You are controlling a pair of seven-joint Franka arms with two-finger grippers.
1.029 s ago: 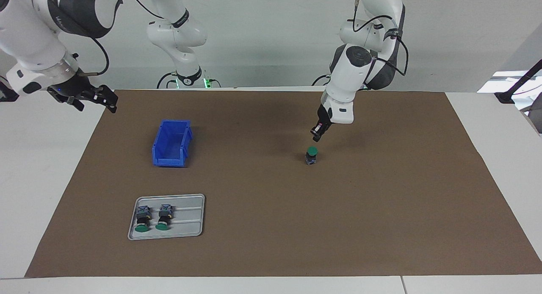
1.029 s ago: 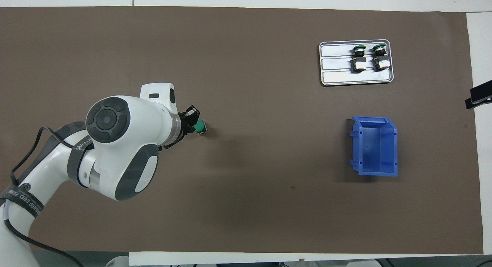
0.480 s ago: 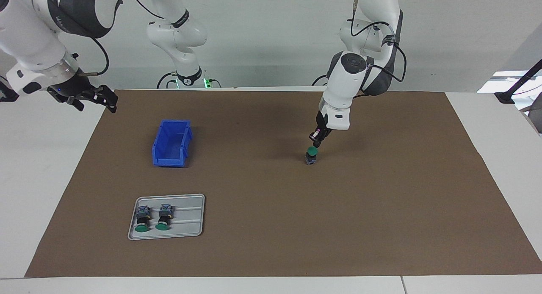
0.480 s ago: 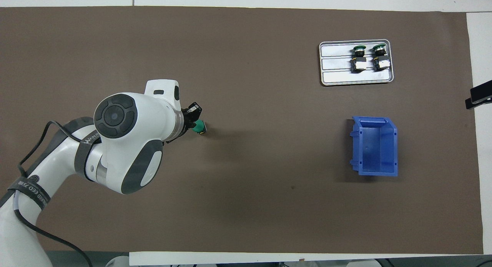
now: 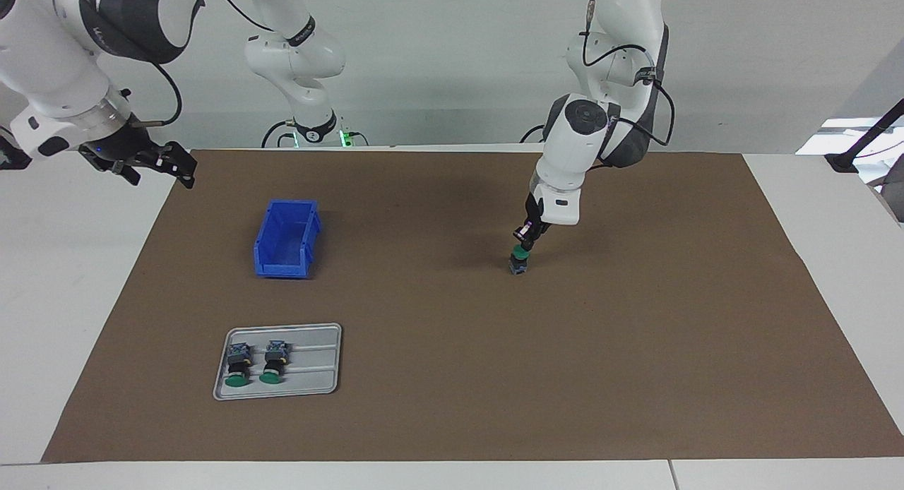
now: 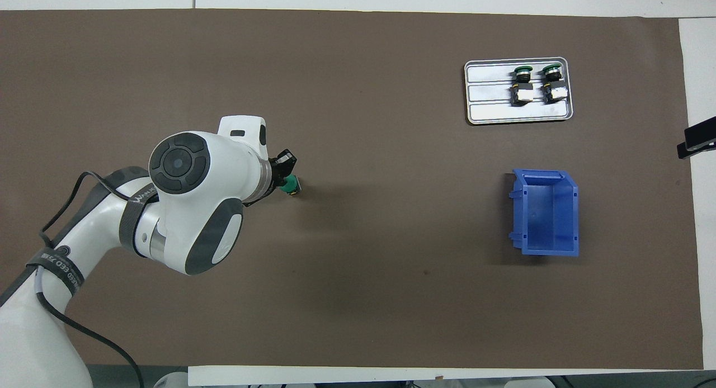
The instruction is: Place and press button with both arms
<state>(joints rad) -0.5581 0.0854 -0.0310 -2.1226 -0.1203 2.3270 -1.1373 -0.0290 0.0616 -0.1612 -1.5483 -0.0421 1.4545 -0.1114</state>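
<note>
The button [image 5: 519, 259] is standing upright on the brown mat [image 5: 452, 377], green cap up over a dark collar and blue-grey block. The left gripper [image 5: 525, 240], fingertips together, is seemingly touching its cap. The right gripper [image 5: 159, 166] is waiting spread apart, off the mat's corner.

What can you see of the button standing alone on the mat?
The button is a small push-button switch with a round green cap on a dark body, looking like plastic. It stands upright, cap up, on the brown mat, toward the left arm's end. The shut left gripper is right on its cap, apparently pressing; nothing else touches it.
</note>
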